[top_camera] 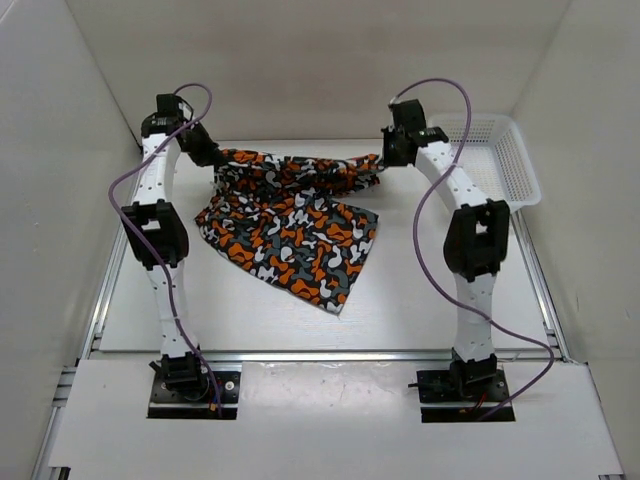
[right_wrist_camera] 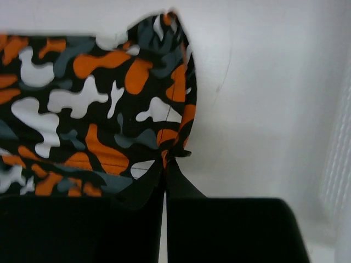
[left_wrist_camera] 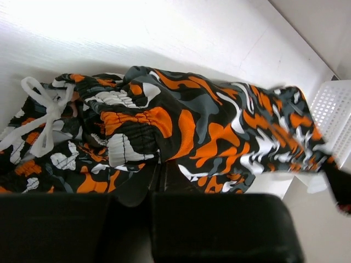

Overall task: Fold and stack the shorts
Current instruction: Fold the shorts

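The camouflage shorts [top_camera: 290, 225] hang stretched between my two grippers at the back of the table, their lower part draped onto the tabletop. My left gripper [top_camera: 208, 152] is shut on the left end of the raised edge; in the left wrist view its jaws [left_wrist_camera: 156, 174] pinch the waistband fabric [left_wrist_camera: 181, 131], with the white drawstring [left_wrist_camera: 44, 118] at the left. My right gripper [top_camera: 385, 155] is shut on the right end; in the right wrist view its fingertips [right_wrist_camera: 166, 159] clamp a corner of the fabric [right_wrist_camera: 93, 109].
A white mesh basket [top_camera: 500, 155] stands at the back right of the table, right of my right arm; it also shows in the left wrist view [left_wrist_camera: 332, 112]. White walls enclose the table on three sides.
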